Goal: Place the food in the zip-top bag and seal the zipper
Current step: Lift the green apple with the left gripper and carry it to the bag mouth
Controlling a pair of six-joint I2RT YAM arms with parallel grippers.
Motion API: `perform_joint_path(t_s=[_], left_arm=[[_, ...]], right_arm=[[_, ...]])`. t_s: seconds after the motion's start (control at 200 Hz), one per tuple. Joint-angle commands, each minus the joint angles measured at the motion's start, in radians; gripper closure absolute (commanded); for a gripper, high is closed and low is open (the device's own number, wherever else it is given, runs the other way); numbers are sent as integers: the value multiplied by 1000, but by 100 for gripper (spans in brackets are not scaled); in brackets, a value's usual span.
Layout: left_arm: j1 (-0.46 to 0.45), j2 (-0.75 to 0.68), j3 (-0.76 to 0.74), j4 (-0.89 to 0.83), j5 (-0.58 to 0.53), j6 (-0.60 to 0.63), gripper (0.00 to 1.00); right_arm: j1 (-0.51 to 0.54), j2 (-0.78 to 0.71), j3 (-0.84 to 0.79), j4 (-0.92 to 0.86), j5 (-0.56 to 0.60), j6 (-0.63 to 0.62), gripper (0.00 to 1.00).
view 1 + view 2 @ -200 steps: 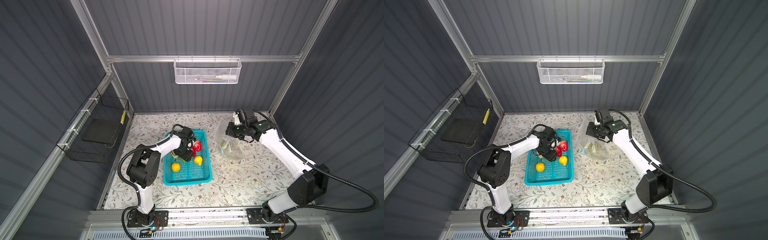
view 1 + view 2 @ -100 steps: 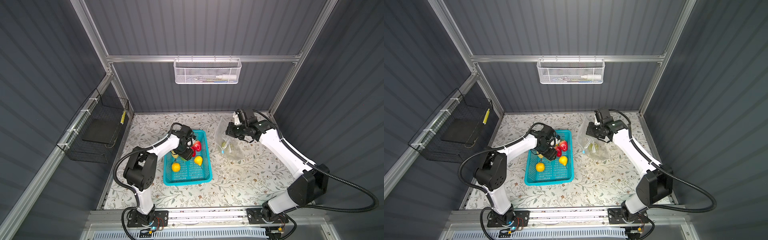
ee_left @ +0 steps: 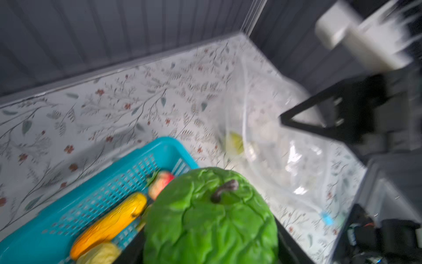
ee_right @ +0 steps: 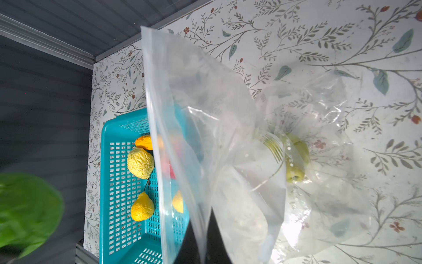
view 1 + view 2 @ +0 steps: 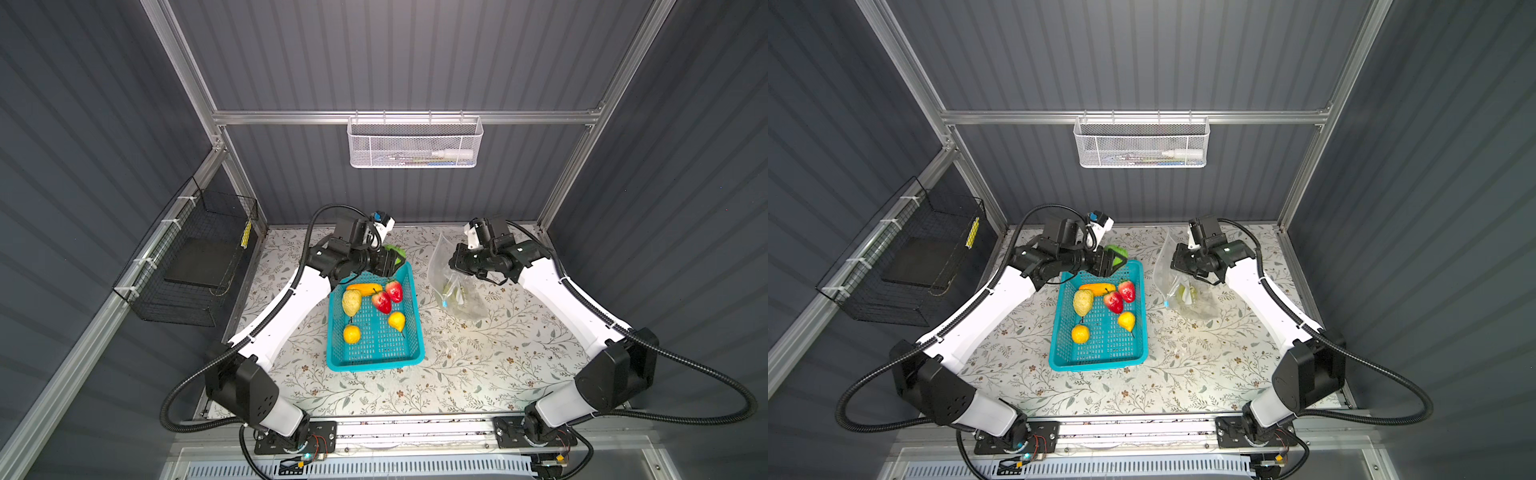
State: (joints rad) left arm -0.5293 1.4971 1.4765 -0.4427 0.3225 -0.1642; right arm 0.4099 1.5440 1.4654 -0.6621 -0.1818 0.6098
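Near mid-frame, over the teal basket's [image 5: 374, 353] far rim, the left pincer [image 5: 392, 261] grips the green ball [image 5: 396, 252] (jaws part-spread) while the right pincer [image 5: 452, 262], fully closed, pinches the zip-top bag [image 5: 466, 297].

On my bench [image 5: 478, 365], the basket [image 5: 374, 362] sits left of the bag [image 5: 465, 297]. Six fruits [image 5: 351, 302] lie in the basket, a pear [image 4: 296, 157] in the bag. My left tool [image 5: 394, 259] holds the ball [image 3: 210, 217] over the basket's far rim.

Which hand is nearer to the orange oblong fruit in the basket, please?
Left. The left hand, gripping the green ball, hangs at the far end of the basket near the orange oblong fruit; the right hand pinches the bag farther off.
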Motion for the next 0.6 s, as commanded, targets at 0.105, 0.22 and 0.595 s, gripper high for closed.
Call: perform_joint_path(t_s=[0.105,0.22,0.595], left_arm=[[-36,-16,-165,580,142,-417,49],[-91,17,-160,655,97,-456,49],[-190,114,-243,904,-51,-648,51]], right_arm=[[-5,-21,-7,19,-38,20,100],[-5,-26,-7,25,-44,25,100],[-5,-53,-21,87,-94,83,100]])
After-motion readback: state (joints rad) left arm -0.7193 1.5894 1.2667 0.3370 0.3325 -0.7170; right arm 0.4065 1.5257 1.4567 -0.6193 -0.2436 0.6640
